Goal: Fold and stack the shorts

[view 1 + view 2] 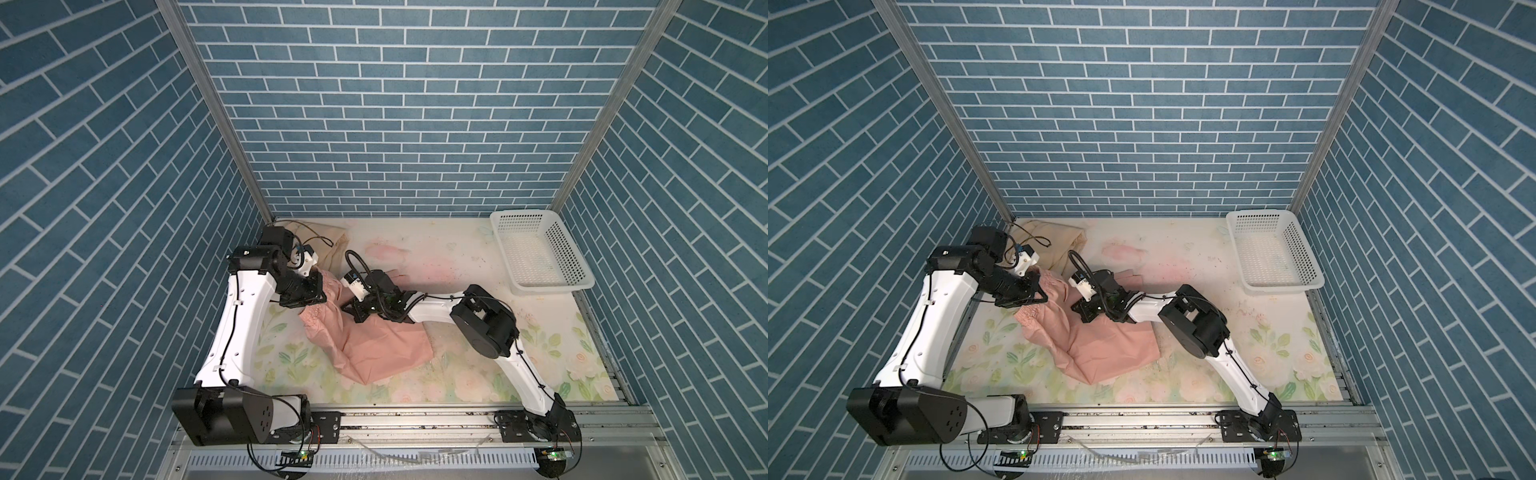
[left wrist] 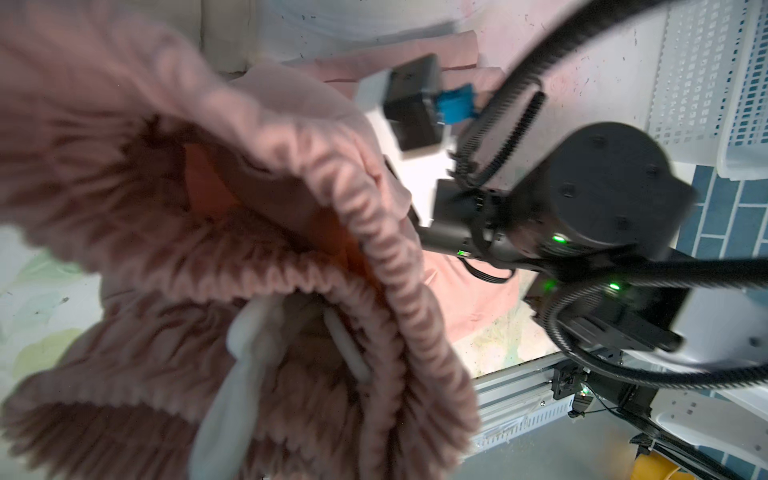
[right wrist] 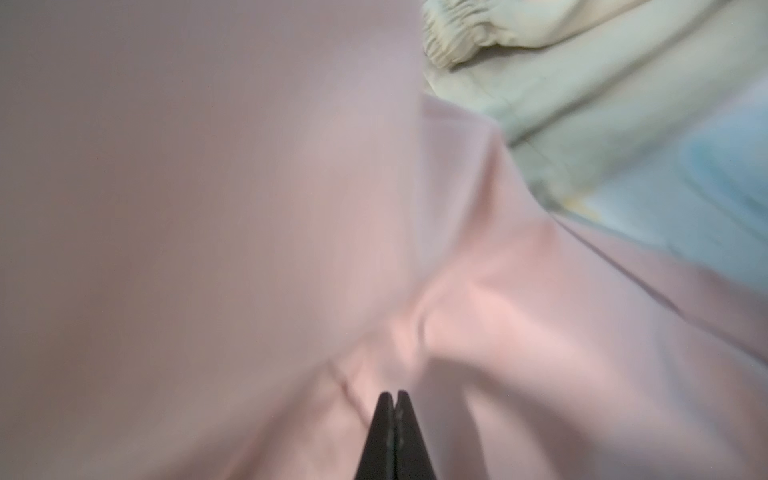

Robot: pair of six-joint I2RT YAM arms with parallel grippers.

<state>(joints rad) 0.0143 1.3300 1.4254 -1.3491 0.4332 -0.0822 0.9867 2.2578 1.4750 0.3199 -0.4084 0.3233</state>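
Two pairs of shorts are out on the flowery table, so front to back it goes like this. Closest to the robot, around 8 o'clock from the table's middle, the pink shorts lie rumpled, legs flat on the cloth and the waist end held up off it. The left gripper is right at that raised gathered waistband, roughly 9 o'clock. Its fingers are buried in fabric so you can't see them, but they're pinched nearly together and the waistband hangs from them, bunched right up against the left wrist camera with the white drawstring dangling in the folds. Just beside it, toward the middle, the right gripper sits low over the same pink shorts with its two black fingers pressed tight together. There's pink cloth all round the tips, but honestly I can't tell if any fold is caught between them. Further back, about 10 o'clock in the far corner, the beige shorts lie folded flat just beside the pink pair. A white holey basket sits at 2 o'clock, well apart from both. Behind everything is the blue brick wall.
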